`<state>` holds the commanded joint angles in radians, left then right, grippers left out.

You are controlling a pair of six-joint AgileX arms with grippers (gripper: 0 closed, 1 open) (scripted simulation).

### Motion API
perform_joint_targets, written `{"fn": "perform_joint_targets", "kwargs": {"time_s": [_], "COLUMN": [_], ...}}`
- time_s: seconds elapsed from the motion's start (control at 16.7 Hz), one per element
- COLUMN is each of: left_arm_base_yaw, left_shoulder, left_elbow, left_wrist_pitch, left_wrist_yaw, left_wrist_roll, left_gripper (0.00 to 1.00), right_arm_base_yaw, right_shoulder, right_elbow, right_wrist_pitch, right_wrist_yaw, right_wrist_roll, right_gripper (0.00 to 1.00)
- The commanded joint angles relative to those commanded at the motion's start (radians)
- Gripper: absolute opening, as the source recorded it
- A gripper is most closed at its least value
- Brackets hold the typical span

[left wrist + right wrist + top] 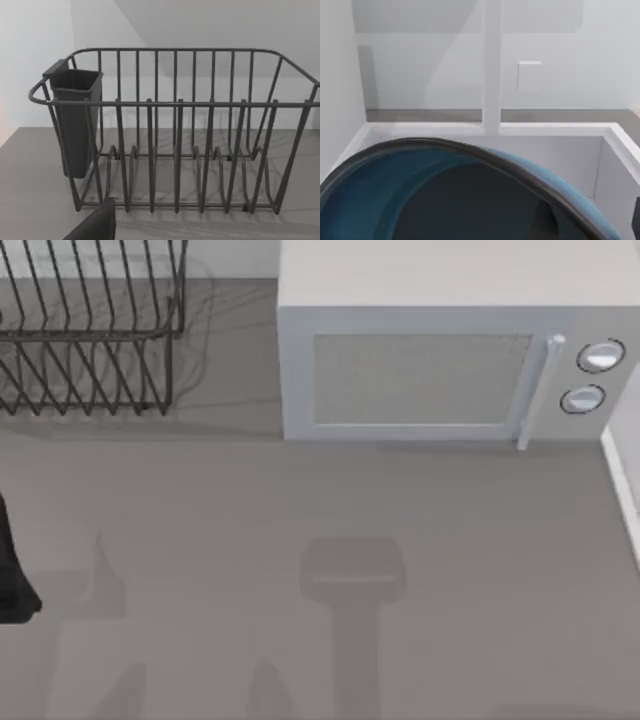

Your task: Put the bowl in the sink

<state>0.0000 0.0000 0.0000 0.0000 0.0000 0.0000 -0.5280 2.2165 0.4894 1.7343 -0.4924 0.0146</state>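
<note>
The blue bowl (pixel 420 175), with its thin dark rim and dull grey-blue inside, hangs close in front of the right wrist camera, tilted. It sits over the white sink (pixel 545 145), whose walls show behind and beside it. My right gripper (pixel 590 220) is open around the bowl's rim, one dark finger (pixel 546 220) inside the bowl. The sink's white edge (pixel 625 490) shows at the table's right side in the top view. My left arm (pixel 12 580) is parked at the table's left edge.
A white microwave (pixel 440 370) stands at the back, door shut. A dark wire dish rack (pixel 90 340) with a cutlery cup (pixel 75 120) is at the back left. A white post (pixel 491 65) rises behind the sink.
</note>
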Motion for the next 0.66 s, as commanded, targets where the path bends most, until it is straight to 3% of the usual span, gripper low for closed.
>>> {"fn": "perform_joint_targets", "kwargs": {"time_s": [0.3, 0.66], "left_arm_base_yaw": [0.000, 0.000], "left_shoulder": [0.000, 0.000], "left_elbow": [0.000, 0.000], "left_wrist_pitch": [0.000, 0.000], "left_wrist_yaw": [0.000, 0.000], "left_wrist_roll": [0.000, 0.000], "left_gripper": [1.00, 1.00], "right_arm_base_yaw": [0.000, 0.000], "right_shoulder": [0.000, 0.000], "right_elbow": [0.000, 0.000], "right_wrist_pitch": [0.000, 0.000], "right_wrist_yaw": [0.000, 0.000], "right_wrist_roll": [0.000, 0.000], "right_gripper": [0.98, 1.00]}}
